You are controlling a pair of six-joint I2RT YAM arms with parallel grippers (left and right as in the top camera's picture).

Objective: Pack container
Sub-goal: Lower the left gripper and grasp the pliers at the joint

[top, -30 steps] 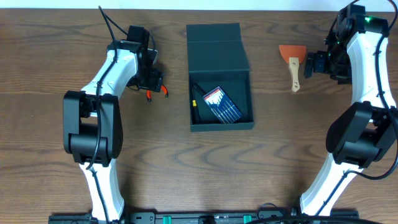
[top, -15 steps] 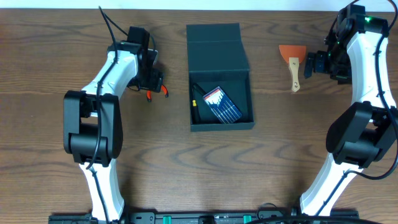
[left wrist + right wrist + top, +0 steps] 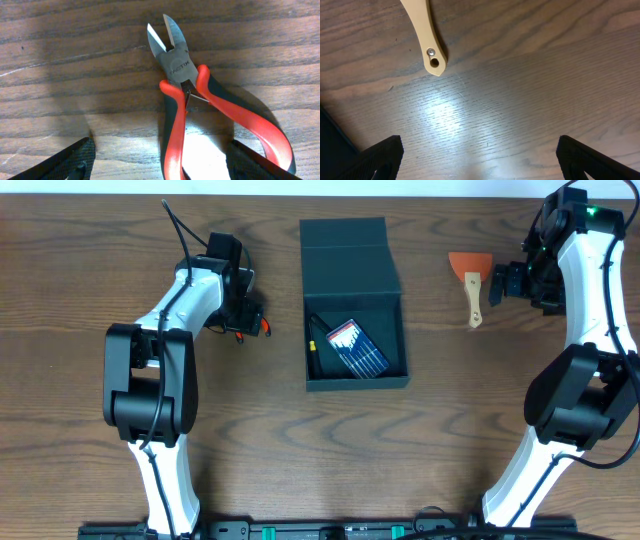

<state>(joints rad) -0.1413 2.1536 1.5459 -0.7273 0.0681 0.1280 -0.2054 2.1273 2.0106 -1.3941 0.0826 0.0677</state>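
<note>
Dark teal-grey square cardboard box (image 3: 350,258), flap lid open, mid-table between arms. Left gripper (image 3: 244,313) jaws spread astride red-black steel cutting pliers (image 3: 176,65). Right gripper (image 3: 497,283) jaws spread, empty, beside orange wooden-handled scraper (image 3: 472,288).

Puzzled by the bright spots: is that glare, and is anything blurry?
Right wrist view: pale glare on the table below the scraper handle, grain still sharp. Left wrist view: similar glare between the handles of the pliers, soft shadow at upper left. Overhead view: even light, no glare, nothing blurred.
</note>
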